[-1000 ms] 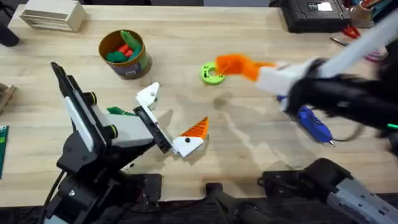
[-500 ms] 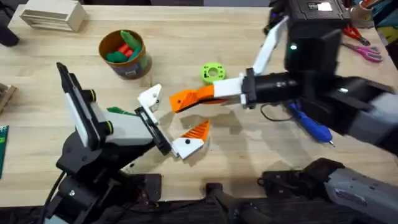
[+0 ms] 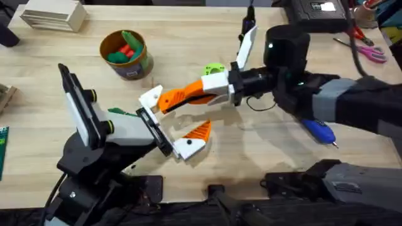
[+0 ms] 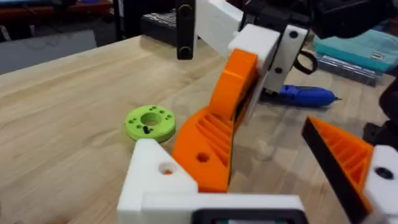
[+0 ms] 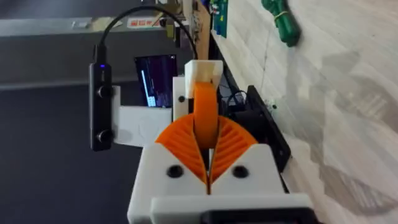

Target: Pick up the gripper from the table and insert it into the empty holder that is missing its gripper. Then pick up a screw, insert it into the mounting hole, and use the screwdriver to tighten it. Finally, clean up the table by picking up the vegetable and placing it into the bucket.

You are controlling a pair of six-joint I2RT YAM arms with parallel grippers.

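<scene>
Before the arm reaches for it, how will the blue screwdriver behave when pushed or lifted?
The screwdriver looks like rigid plastic, so it should stay stiff. Its rounded pen-shaped body lies flat on the table, so a sideways push may roll it. Its thin bit probably offers a poor hold.

Matt ribbed orange plastic gripper [image 3: 179, 96]

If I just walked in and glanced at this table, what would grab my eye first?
Probably the right gripper, reaching across mid-table and pinching the bright orange gripper against the empty holder on the left arm. Then the bucket at the far left with red and green toy pieces, and the blue screwdriver on the right.
</scene>
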